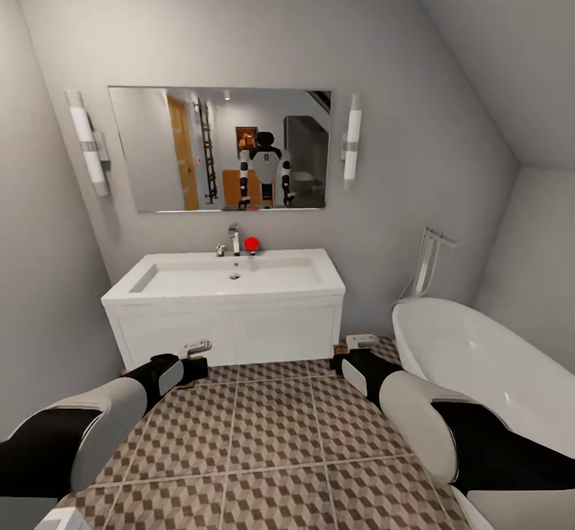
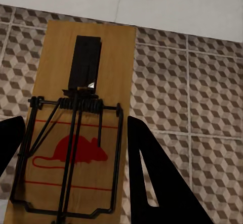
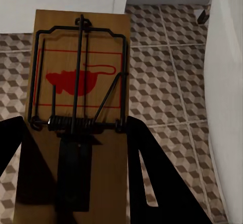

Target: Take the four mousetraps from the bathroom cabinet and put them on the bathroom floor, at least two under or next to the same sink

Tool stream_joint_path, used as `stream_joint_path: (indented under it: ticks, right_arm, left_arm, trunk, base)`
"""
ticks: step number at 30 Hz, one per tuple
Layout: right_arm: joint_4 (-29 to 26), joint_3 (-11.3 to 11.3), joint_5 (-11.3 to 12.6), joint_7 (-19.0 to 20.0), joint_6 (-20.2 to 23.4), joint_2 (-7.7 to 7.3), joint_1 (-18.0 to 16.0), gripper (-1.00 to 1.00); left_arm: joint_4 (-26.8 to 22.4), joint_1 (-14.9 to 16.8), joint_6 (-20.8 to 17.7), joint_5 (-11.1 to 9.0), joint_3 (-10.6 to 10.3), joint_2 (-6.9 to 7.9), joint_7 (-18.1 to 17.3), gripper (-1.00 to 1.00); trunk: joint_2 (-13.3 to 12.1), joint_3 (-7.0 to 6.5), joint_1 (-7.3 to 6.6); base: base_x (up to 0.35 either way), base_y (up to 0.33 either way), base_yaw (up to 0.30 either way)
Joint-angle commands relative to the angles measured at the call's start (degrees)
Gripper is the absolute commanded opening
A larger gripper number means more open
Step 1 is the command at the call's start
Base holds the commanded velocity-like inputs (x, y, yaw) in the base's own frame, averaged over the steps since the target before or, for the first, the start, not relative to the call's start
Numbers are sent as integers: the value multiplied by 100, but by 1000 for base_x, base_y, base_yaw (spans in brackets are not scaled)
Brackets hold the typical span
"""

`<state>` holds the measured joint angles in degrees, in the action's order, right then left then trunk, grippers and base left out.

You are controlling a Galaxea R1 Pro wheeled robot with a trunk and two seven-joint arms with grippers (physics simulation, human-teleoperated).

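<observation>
Left gripper (image 2: 71,178) clamped on a flat tan wooden mousetrap (image 2: 81,107) with black wire spring, black metal plate and a red mouse print — black fingers (image 2: 157,183) pressed against both long edges, board held above the floor. In the head view, left gripper (image 1: 194,361) low, just in front of the vanity's left end.

Right gripper (image 3: 73,176) likewise closed around a second wooden mousetrap (image 3: 76,82) of the same make, black fingers (image 3: 152,178) at either side, red mouse print toward the far end. In the head view, right gripper (image 1: 351,354) near the vanity's right corner, between vanity and tub.

Below both traps, the bathroom floor (image 1: 263,434) of large square tiles with a brown, beige and white cube pattern and thin grey grout lines.

Straight ahead, the long white rectangular sink (image 1: 231,278) on its white vanity, chrome tap (image 1: 233,239) at the back edge, a small red ball (image 1: 252,243) beside the tap. Above, a wide wall mirror (image 1: 220,149) reflecting the robot, flanked by two white tube lamps (image 1: 86,151). To the right, a white oval bathtub (image 1: 479,362) — right forearm across its near rim.
</observation>
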<state>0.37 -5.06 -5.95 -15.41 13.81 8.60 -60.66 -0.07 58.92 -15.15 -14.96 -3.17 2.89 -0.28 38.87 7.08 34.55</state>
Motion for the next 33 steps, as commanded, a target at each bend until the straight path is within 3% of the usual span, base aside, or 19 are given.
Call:
stream_joint_path:
  ticks: [1, 26, 33]
  right_arm:
    - [3, -47, -45, -24, 17, 2, -7, -100]
    - [7, -47, -47, -17, 17, -6, -7, -100]
    - [7, -47, -53, -23, 17, -4, -7, -100]
  left_arm:
    - [0, 6, -23, -33, -34, 1, -8, -100]
    - [0, 6, -12, -13, -34, -9, -64, -100]
    - [-1, 6, -17, -8, -39, -133, -53, -100]
  trunk:
    - [9, 10, 2]
    - [9, 10, 2]
    - [9, 10, 2]
  base:
    - [22, -18, 0]
    - [2, -1, 0]
    - [0, 0, 0]
